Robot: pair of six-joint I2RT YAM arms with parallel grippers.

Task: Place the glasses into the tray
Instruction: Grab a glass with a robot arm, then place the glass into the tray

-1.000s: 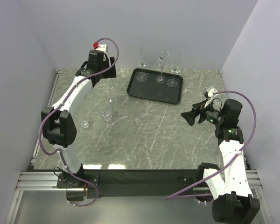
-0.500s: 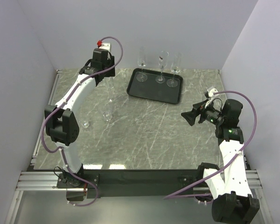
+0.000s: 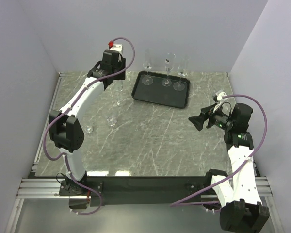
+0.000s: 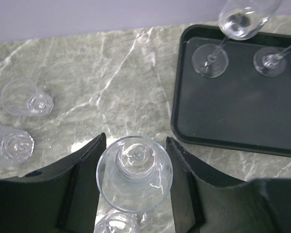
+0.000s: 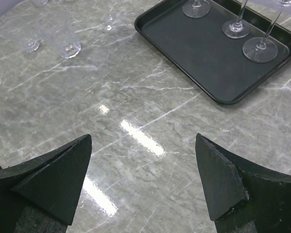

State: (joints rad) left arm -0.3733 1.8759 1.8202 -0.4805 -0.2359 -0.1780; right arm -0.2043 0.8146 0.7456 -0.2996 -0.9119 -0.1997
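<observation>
My left gripper (image 3: 118, 81) (image 4: 135, 141) is shut on a clear glass (image 4: 134, 172) (image 3: 119, 94), just left of the black tray (image 3: 158, 96) (image 4: 233, 114). From the wrist view I look straight down into the glass, with both pads against its rim. Three tall flutes (image 3: 168, 64) stand along the tray's far side. Two small tumblers (image 3: 88, 129) stand on the marble to the left. My right gripper (image 3: 193, 121) (image 5: 143, 145) hovers open over the table right of centre, nothing between its fingers.
Two short tumblers (image 4: 26, 97) (image 4: 12, 143) sit left of the held glass, and another glass rim (image 4: 116, 224) shows just below it. White walls close in the table at the back and sides. The tray's near half (image 5: 203, 53) holds nothing.
The left gripper closed on the glass and has moved right toward the tray with it. The right arm has not moved.
</observation>
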